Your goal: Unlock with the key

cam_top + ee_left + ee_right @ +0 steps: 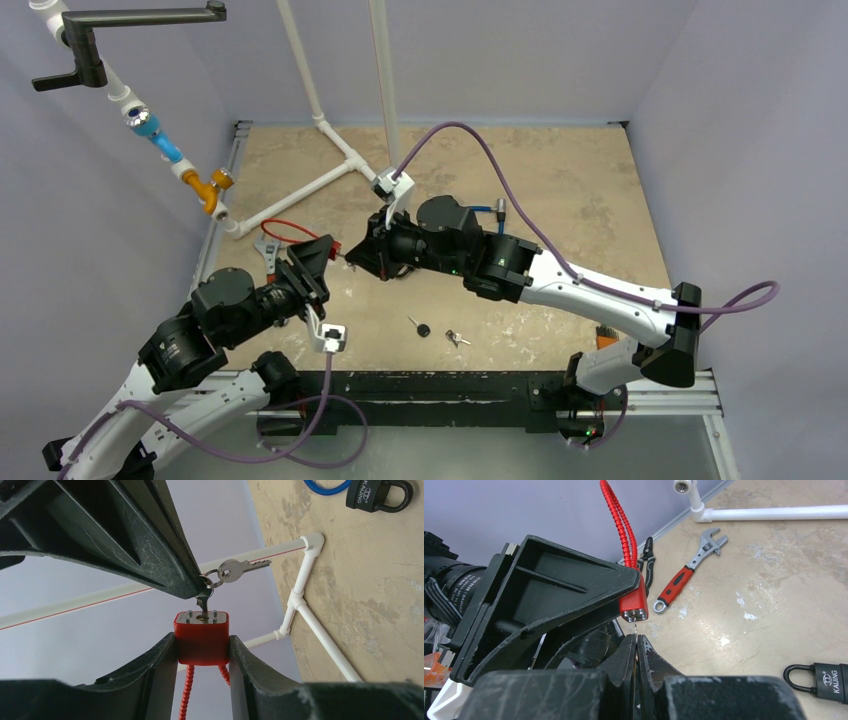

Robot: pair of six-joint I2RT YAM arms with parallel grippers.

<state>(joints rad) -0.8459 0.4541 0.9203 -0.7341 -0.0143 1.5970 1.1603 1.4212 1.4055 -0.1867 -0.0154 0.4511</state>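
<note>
Left gripper: clamped on both sides of the red padlock.
Red padlock: held off the surface, over the left half of the table, keyhole face toward the right arm.
Right gripper: pinched tight on the key.
Key: blade in the keyhole; spare key hangs from its ring.

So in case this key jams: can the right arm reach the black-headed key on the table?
Probably yes: the black-headed key lies bare and close by. But the right gripper is shut on the key in the red padlock.
</note>
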